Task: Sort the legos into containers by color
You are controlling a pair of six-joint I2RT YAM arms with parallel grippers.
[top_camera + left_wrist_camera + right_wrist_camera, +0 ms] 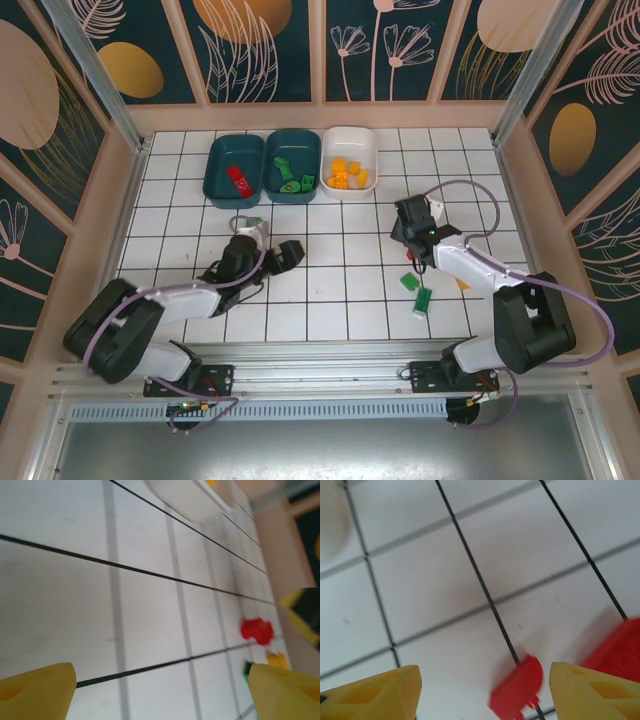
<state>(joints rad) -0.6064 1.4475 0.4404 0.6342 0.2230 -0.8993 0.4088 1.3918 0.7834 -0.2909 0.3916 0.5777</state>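
Closest to the lens, the right hand (482,695) is holding its yellow fingers (370,695) well apart and gripping nothing. Between them, nearer the right finger, a red lego (517,690) is lying on the white tiled table (445,580). It is blurred, so it may be just clear of that finger rather than touching it. A second red lego (620,650) is lying just outside the same finger. From above, this hand is pointing down at the table, with two green legos (409,282) and an orange lego (462,284) lying just behind it, toward its arm's base.

The left hand (160,695) is also standing wide open and empty, low over bare tiles. The loose legos are lying ahead of it to its right, and the white tub (190,500) is sitting well ahead of it.

Far beyond both hands, three tubs are sitting side by side. The left teal tub (225,155) is holding a sorted red piece (237,180). The middle teal tub (300,150) is holding sorted green pieces (290,178), and the white tub is holding sorted orange pieces (350,177).
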